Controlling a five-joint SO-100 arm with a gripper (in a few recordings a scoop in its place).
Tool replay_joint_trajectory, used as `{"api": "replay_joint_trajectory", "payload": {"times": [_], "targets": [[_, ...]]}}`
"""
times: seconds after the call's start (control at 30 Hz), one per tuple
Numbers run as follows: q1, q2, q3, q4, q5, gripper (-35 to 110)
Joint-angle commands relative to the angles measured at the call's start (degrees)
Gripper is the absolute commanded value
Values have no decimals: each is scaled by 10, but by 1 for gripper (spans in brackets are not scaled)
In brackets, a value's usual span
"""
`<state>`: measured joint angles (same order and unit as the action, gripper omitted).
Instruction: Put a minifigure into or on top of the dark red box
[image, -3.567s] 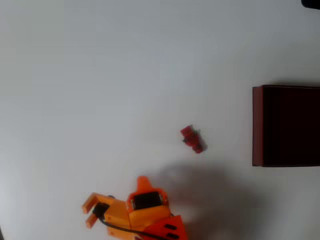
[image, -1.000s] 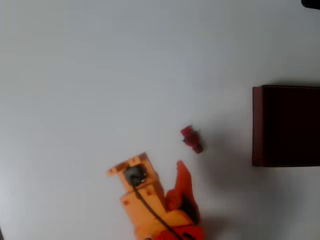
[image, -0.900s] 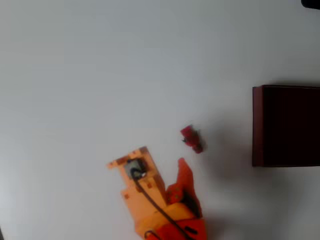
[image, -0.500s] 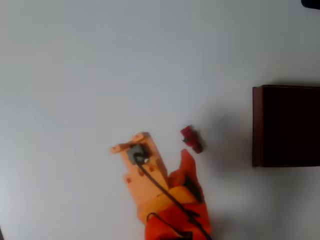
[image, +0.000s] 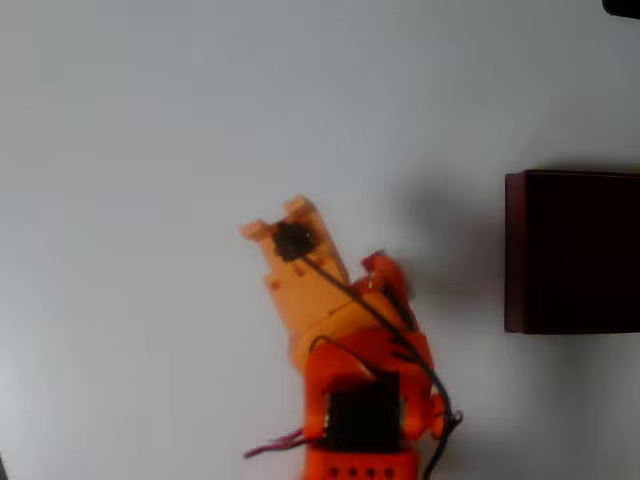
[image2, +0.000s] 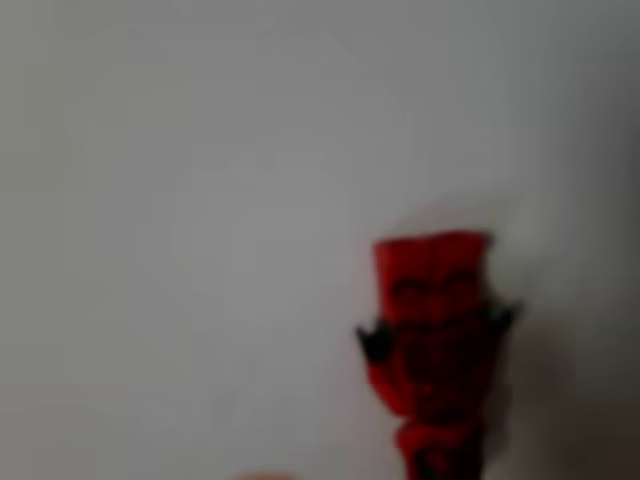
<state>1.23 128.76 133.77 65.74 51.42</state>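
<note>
Pincer (image: 352, 262) hovering low over the table (image: 150, 120), orange body covering most of the figure (image: 376, 264); fingertips hidden under the wrist in the overhead view, so spread cannot be told. Figure lying flat on the table, partly tucked beneath the pincer's right edge, only its red top peeking out. In the wrist view, figure (image2: 433, 340) close and blurred, low and right of centre, nothing closed around it: apparently lined up for a grasp not yet made. Box (image: 572, 250) well apart to the right, open, dark inside, nothing in it. Table plain white, matte, soft shadows. Dark scrap at the top right corner, unidentifiable.
</note>
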Motion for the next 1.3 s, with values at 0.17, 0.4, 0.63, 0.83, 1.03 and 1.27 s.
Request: {"api": "replay_joint_trajectory", "payload": {"times": [0.17, 0.4, 0.63, 0.83, 1.03, 1.27], "targets": [[33, -141, -83, -33, -11, 22], [62, -208, -95, -54, -20, 22], [74, -265, -102, -69, -14, 22], [69, -286, -113, -70, -4, 21], [69, -290, -120, -62, 0, 21], [76, -282, -126, -40, 2, 21]]}}
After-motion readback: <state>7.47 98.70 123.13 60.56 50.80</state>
